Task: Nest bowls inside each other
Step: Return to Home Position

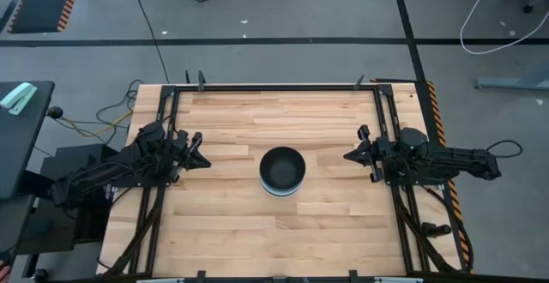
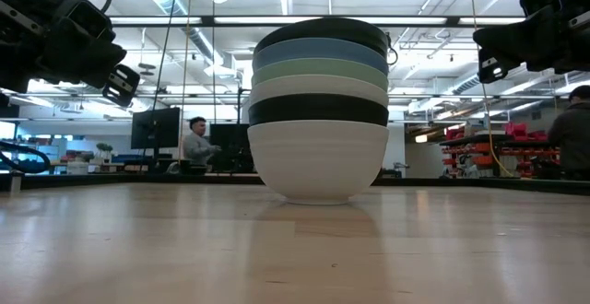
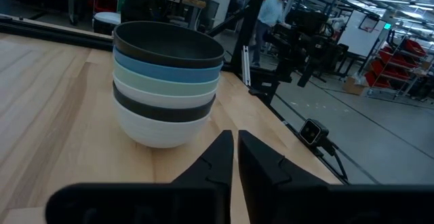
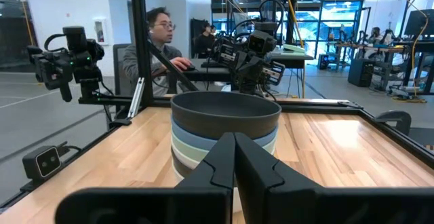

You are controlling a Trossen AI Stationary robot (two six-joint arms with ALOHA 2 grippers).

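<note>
1. Where the wooden surface (image 1: 223,223) has its middle, the six bowls (image 1: 282,171) stand nested in one upright stack.
2. From the bottom up (the low view shows the rims best), there is a white bowl (image 2: 319,161) resting on the surface, then a black bowl (image 2: 319,111), a second white bowl (image 2: 319,90), the mint green bowl (image 2: 321,72) and the blue bowl (image 2: 321,53). A second black bowl (image 2: 321,31) sits on top.
3. The left gripper (image 3: 230,139) hangs over the left side of the surface, well apart from the stack and pointing toward it. Its fingers are drawn together with only a thin slit between them, grasping nothing.
4. The right gripper (image 4: 234,137) hangs over the right side, also well apart from the stack and pointing toward it. Its fingers are clenched tip to tip and empty.
5. Both grippers are raised clear of the surface, with the stack between them.
6. In the room beyond the surface, a person (image 4: 157,44) sits at a desk.
</note>
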